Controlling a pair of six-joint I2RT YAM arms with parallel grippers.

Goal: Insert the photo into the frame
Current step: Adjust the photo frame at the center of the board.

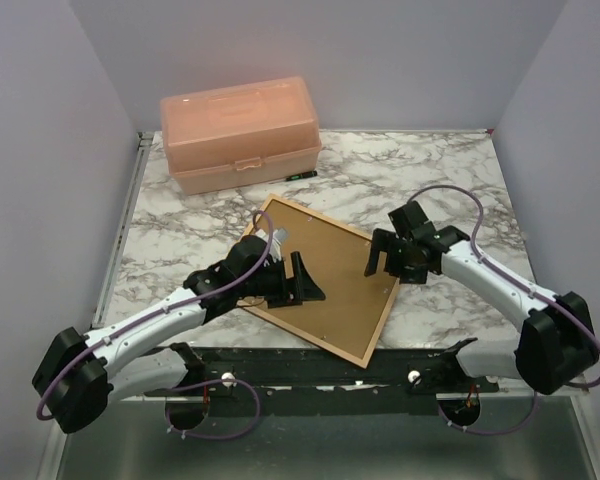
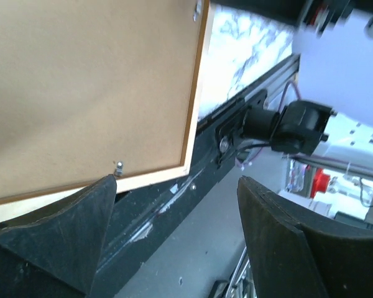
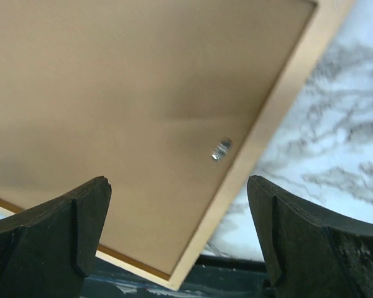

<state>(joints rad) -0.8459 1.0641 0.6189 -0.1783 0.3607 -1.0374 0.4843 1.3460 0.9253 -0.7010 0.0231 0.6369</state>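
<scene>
The frame (image 1: 320, 212) lies back-up and skewed on the marble table, its near corner over the black front rail. A plain brown backing board (image 1: 345, 290) fills it. The photo is hidden or out of view. My left gripper (image 1: 292, 278) hovers open over the frame's middle; in the left wrist view its jaws (image 2: 174, 211) are empty, with the frame's edge (image 2: 196, 99) and a small metal tab (image 2: 119, 166) just past one finger. My right gripper (image 1: 392, 262) stands open over the frame's right edge (image 3: 280, 105), nothing between its jaws (image 3: 177, 211).
A pink plastic box (image 1: 240, 133), lid shut, stands at the back left of the table. A small dark object (image 1: 302, 174) lies beside it. Grey walls close in on three sides. The black rail (image 1: 310, 365) runs along the table's near edge.
</scene>
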